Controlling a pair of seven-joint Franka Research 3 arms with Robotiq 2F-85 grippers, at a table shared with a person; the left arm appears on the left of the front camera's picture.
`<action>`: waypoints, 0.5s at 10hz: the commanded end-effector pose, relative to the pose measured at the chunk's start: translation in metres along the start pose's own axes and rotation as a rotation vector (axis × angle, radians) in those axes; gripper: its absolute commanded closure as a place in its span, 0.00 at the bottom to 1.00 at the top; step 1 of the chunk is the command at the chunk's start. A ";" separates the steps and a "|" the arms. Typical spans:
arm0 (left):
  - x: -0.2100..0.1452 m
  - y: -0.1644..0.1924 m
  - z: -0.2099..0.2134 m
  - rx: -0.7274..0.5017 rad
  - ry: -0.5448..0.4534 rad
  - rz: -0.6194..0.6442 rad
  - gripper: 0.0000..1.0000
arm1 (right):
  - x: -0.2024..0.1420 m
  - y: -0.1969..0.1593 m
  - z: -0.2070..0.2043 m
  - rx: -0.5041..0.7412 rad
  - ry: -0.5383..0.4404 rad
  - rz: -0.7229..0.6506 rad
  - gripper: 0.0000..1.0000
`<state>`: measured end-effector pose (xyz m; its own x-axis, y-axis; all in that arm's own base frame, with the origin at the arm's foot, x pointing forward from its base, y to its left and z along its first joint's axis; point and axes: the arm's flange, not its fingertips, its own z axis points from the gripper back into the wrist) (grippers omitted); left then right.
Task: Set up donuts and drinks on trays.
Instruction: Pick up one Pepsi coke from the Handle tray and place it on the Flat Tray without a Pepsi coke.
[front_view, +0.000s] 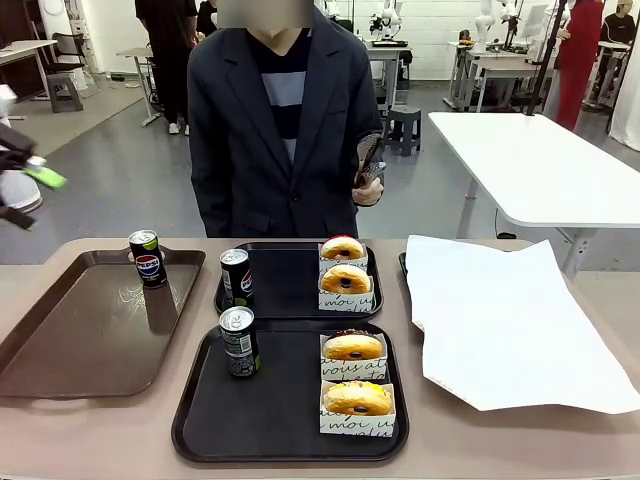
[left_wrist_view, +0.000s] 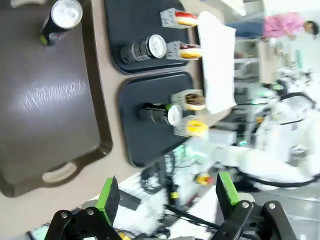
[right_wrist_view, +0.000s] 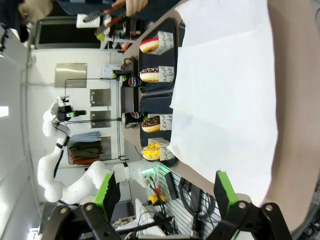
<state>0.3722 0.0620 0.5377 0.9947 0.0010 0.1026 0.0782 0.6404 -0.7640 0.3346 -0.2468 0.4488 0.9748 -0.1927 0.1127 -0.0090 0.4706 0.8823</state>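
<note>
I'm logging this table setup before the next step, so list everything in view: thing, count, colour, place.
black trays: two, black, centre, one behind the other.
brown tray: one, brown, left.
Pepsi cans: three, black; one on each black tray, one on the brown tray.
boxed donuts: four, yellow, chocolate and red glazes, two per black tray.
white paper sheet: one, white, right.
person's hand: holding tongs, far side.
left gripper: open, empty.
right gripper: open, empty.

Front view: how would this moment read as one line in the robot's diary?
near tray: can, two donuts | far tray: can, two donuts | brown tray: one can | left gripper: open, empty | right gripper: open, empty
</note>
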 end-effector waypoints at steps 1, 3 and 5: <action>-0.003 0.042 0.016 -0.142 -0.025 0.062 0.00 | 0.000 0.001 0.000 0.006 0.003 0.003 0.00; -0.030 0.096 0.027 -0.191 -0.134 0.039 0.00 | 0.000 0.001 0.000 0.006 0.003 0.003 0.00; -0.041 0.145 0.039 -0.219 -0.188 -0.008 0.00 | 0.000 0.001 0.000 0.006 0.003 0.003 0.00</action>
<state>0.3330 0.1762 0.4580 0.9769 0.1491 0.1528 0.0638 0.4791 -0.8755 0.3346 -0.2468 0.4488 0.9748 -0.1925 0.1126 -0.0090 0.4706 0.8823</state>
